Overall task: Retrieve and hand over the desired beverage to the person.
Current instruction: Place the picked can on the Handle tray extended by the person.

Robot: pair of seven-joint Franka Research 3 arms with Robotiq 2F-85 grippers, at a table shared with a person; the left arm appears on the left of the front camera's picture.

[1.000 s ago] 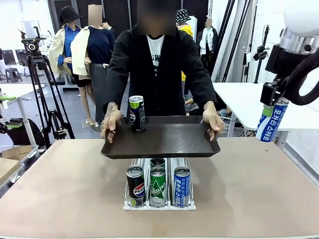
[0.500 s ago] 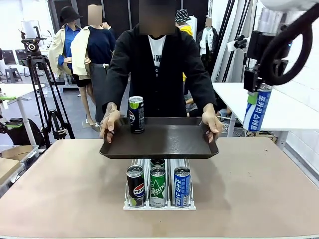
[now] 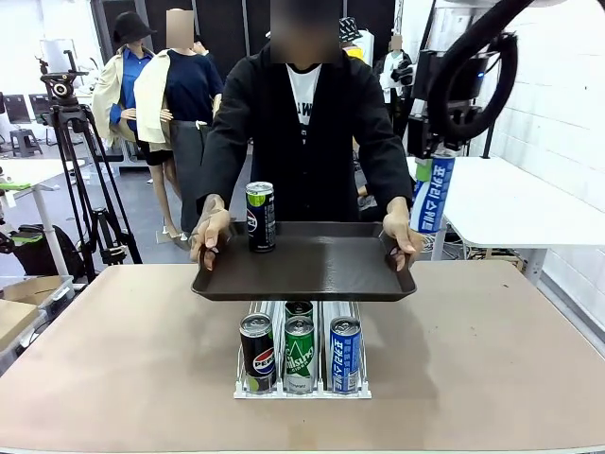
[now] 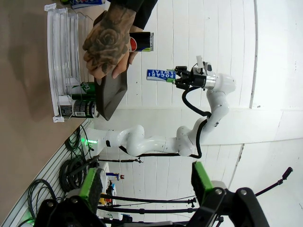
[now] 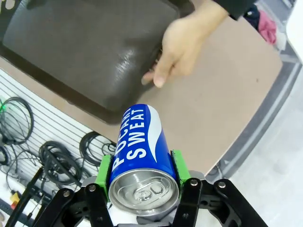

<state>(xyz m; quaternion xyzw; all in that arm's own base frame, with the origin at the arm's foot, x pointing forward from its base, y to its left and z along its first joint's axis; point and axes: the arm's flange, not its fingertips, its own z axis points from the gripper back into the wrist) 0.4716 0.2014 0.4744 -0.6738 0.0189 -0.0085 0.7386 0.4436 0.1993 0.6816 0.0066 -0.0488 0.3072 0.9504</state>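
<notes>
- The person [image 3: 301,123], in a black open jacket over a white T-shirt, stands at the far side of the table [image 3: 492,359] and holds a dark tray [image 3: 312,270] level above it with both hands.
- One of the person's hands [image 3: 210,232] grips the tray's edge at picture left in the front view; the other hand [image 3: 402,232] grips the edge at picture right.
- A dark can with a green top [image 3: 260,217] stands upright on the tray, near the hand at picture left.
- The right claw [image 5: 140,172] is clamped on a blue-and-white Pocari Sweat can [image 5: 140,151]; its green pads [image 5: 105,169] press on the can's two sides.
- In the front view that blue can hangs upright from the right claw [image 3: 430,170], up in the air just beside the tray's right end and close to the person's hand there.
- In the right wrist view the tray's corner and the person's hand lie below the held can, with bare table beside them.
- The left claw [image 4: 147,182] has its fingers [image 4: 201,177] spread wide apart, with nothing between them.
- In the left wrist view the right arm shows farther off, holding the blue can out towards the tray.
- A clear rack [image 3: 302,386] sits on the table under the tray's near edge, towards the robot.
- At the rack's front stand a black Pepsi can [image 3: 257,352], a green can [image 3: 299,354] and a blue can [image 3: 345,354], side by side; another green can [image 3: 299,309] stands behind the middle one.
</notes>
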